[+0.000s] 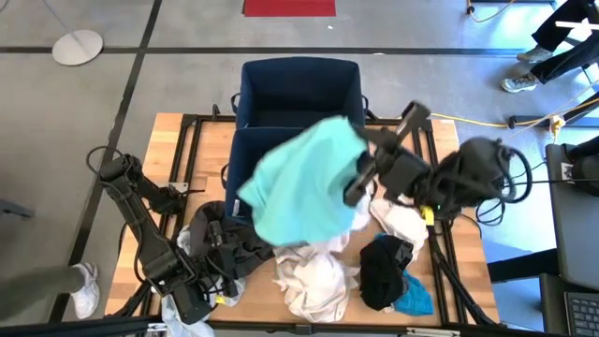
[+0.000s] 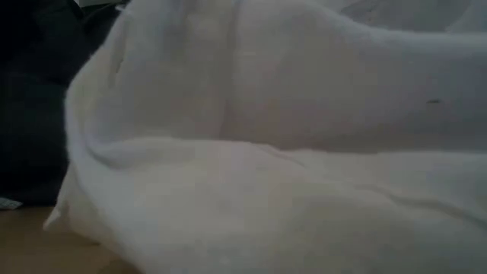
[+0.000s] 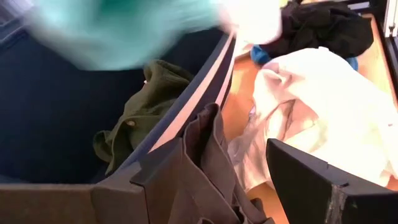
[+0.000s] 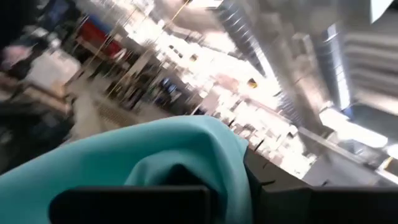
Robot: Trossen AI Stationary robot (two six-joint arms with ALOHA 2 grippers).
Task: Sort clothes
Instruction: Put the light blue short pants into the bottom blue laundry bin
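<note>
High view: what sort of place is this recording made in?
Probably a robotics lab or workshop: a wooden table on bare concrete floor with taped lines, yellow cable trailing, and a person's legs at the edge.

Right gripper [image 1: 358, 178] clamped on turquoise garment [image 1: 304, 183], lifted over navy bin [image 1: 299, 80]; white clothes [image 1: 314, 276] heaped on table [image 1: 164, 150].

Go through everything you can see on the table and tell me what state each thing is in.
Right gripper: shut on turquoise fabric garment, lifted over the bins.
Left gripper: open, empty.
Navy blue fabric bin: open-topped.
Dark green garment: crumpled inside a bin.
White garment: crumpled on table.
Black garment: heaped on table.
</note>
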